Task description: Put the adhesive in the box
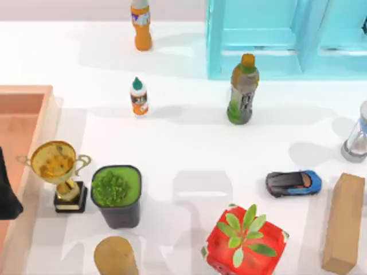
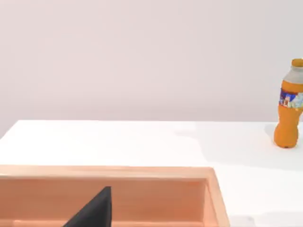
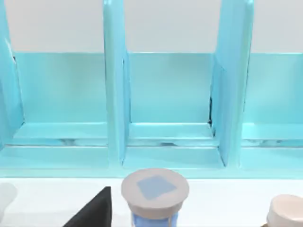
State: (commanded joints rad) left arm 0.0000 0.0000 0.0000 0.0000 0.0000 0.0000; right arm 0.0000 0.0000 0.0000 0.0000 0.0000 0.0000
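My left arm [image 1: 7, 192] hangs over the box [image 1: 34, 91] at nine o'clock, finger spread impossible to tell, adhesive [image 1: 139, 97] upright toward eleven o'clock.

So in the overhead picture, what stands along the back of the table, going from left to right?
Orange drink bottle → small white glue bottle, slightly nearer → green-brown drink bottle → pale blue shelf behind it, running to the right edge.

A matte black, angular end effector [image 2: 92, 213] with flat faces and a sharp wedge-like tip.
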